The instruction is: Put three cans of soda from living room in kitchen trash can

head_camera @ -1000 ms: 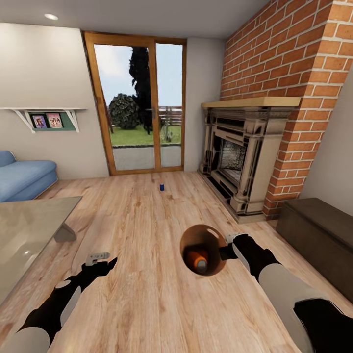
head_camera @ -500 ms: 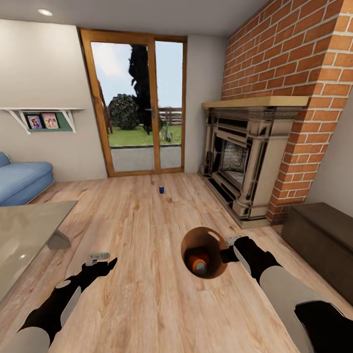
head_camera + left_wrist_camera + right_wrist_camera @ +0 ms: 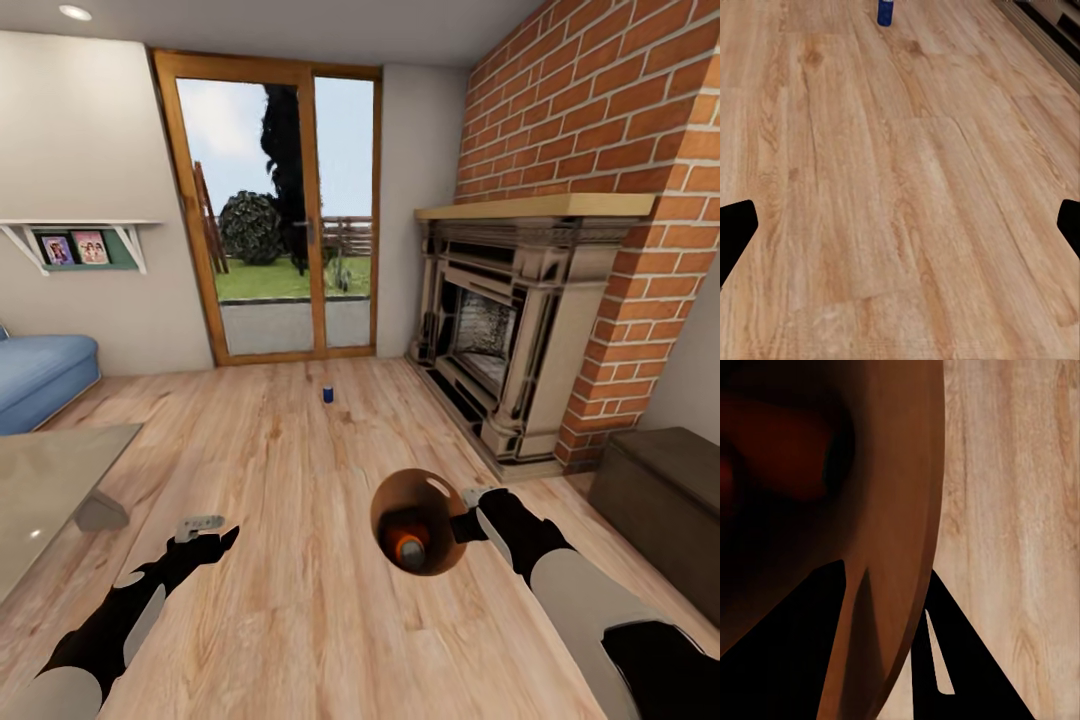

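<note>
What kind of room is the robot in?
It looks like a living room. There's a fireplace in a red brick chimney, a blue sofa, and a wood plank floor leading to a glass garden door.

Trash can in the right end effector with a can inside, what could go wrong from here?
1. The right end effector pinches only the trash can by its rim, so it might slip or tip while driving.
2. The orange can lies loose inside and could roll out.
3. The blue can stands alone on the floor; the base could knock it over.
</note>
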